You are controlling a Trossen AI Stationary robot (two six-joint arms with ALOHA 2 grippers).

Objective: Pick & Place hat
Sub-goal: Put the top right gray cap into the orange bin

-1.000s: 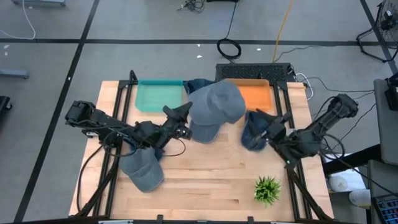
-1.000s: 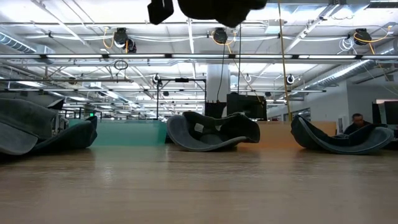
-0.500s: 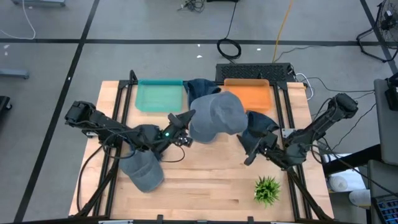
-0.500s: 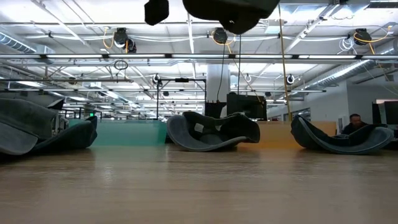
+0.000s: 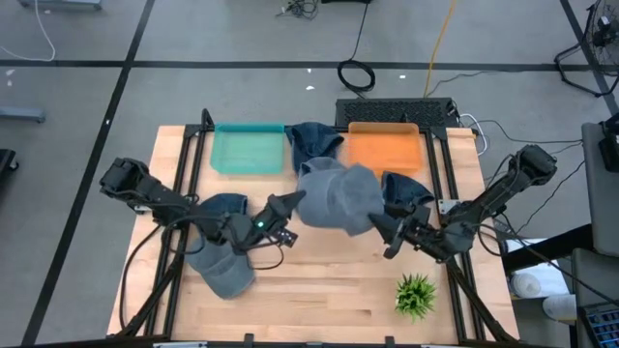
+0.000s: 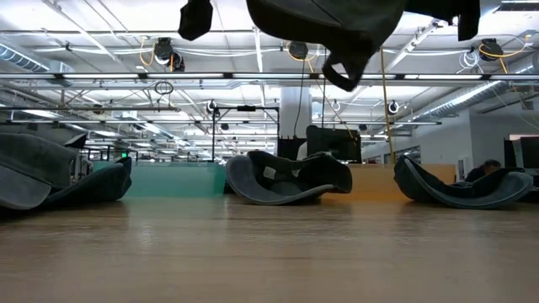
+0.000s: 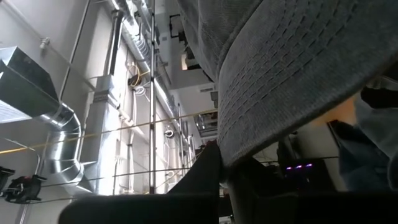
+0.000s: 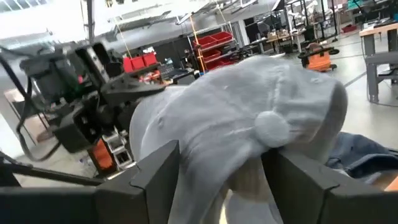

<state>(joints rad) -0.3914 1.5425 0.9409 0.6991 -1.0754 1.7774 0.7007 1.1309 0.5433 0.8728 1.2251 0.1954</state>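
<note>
Carried toward the desk's middle, the hat [image 5: 334, 198] hangs aloft, soft and floppy; left gripper [image 5: 286, 206] pinches its brim shut, right gripper [image 5: 392, 230] open beside its crown.

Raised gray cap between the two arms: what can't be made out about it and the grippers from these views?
- Left gripper grip point: high view, the gray cap covers the fingertips; only left wrist view shows them, shut on the brim's edge.
- Right gripper contact with the cap: fingers straddle it, touch unclear.
- Cap top: low view, cut off by the upper edge.
</note>
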